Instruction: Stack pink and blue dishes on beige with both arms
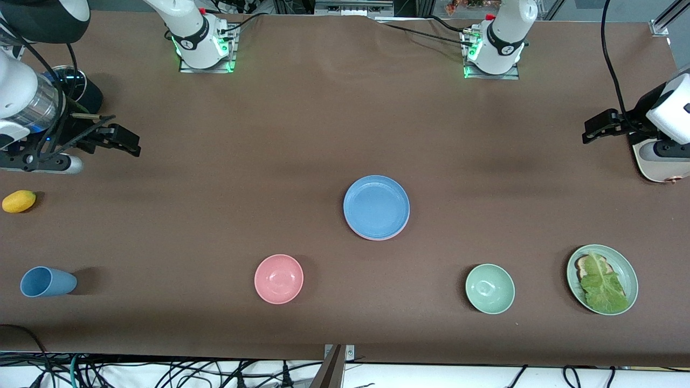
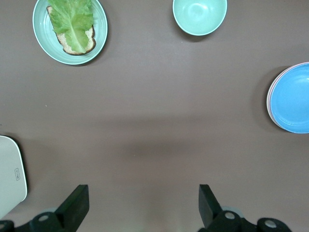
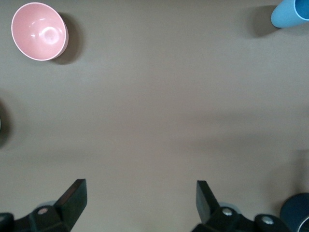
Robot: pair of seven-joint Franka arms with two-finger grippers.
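A light blue plate (image 1: 376, 206) lies on top of a pink plate in the middle of the table. Of the pink plate only a thin rim (image 1: 372, 237) peeks out under it. The left wrist view shows the same stack, the blue plate (image 2: 292, 99) over a pale rim (image 2: 269, 99). The beige plate is hidden. My left gripper (image 1: 593, 129) hangs open and empty over the table toward the left arm's end, its fingers wide apart in its wrist view (image 2: 143, 193). My right gripper (image 1: 128, 142) hangs open and empty toward the right arm's end, seen in its wrist view (image 3: 141, 191) over bare cloth.
Nearer the front camera stand a pink bowl (image 1: 278, 278), a pale green bowl (image 1: 489, 288) and a pale green plate (image 1: 621, 264) with bread and lettuce. A light blue cup (image 1: 47, 282) lies on its side, near a yellow fruit (image 1: 19, 201). A white device (image 1: 660, 161) sits under the left arm.
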